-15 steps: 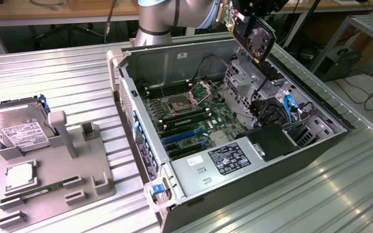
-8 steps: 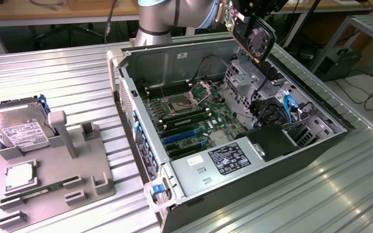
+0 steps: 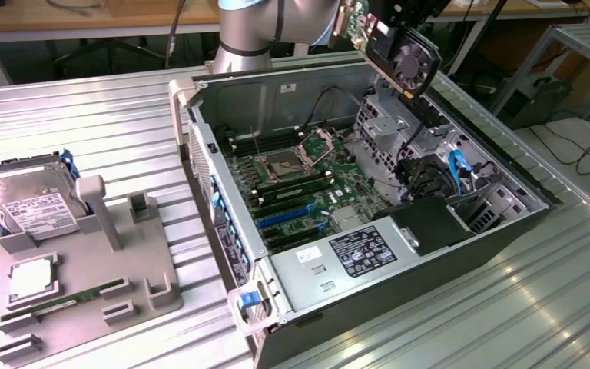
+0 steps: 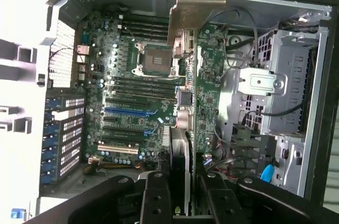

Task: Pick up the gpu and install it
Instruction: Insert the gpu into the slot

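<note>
Case (image 3: 377, 192) lay open side up, motherboard exposed. The gpu (image 3: 406, 58) hung tilted above the case's drive-cage end, clear of the board. Gripper (image 4: 183, 189) fingers were pinched narrow on the card's edge.

Risks: with an edge grip the card could pivot. The bracket (image 4: 193, 1) could snag the loose cables (image 3: 459, 173) inside the case or miss the blue slots (image 3: 280, 219).

Benches stood behind the case, a ribbed metal table (image 3: 90, 115) under it and a grey parts tray (image 3: 80, 269) with a hard drive (image 3: 28, 204) beside it.
</note>
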`<action>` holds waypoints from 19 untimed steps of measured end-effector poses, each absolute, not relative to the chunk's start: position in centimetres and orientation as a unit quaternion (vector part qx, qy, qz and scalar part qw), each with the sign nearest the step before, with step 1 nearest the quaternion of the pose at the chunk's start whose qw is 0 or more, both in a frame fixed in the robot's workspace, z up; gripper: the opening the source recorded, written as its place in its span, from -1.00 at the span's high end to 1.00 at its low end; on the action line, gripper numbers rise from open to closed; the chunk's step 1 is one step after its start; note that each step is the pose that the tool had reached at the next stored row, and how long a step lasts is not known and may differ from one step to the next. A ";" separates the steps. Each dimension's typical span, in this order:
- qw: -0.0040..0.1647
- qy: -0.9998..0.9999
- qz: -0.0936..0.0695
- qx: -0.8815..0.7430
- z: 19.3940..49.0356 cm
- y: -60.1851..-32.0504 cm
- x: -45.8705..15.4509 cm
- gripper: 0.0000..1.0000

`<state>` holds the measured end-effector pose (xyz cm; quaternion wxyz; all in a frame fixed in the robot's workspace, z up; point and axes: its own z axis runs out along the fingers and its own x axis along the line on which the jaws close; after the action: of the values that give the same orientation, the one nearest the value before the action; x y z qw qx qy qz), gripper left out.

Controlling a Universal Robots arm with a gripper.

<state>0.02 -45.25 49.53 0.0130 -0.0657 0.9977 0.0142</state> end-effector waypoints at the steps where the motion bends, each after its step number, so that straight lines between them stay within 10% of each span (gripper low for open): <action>1: 0.013 0.997 0.014 -0.071 49.5 -45.2 0.0 0.45; 19: 0.011 0.981 0.016 -0.192 49.5 -45.3 0.0 0.45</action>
<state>0.02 -45.26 49.53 0.0111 -0.1916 0.9813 0.0157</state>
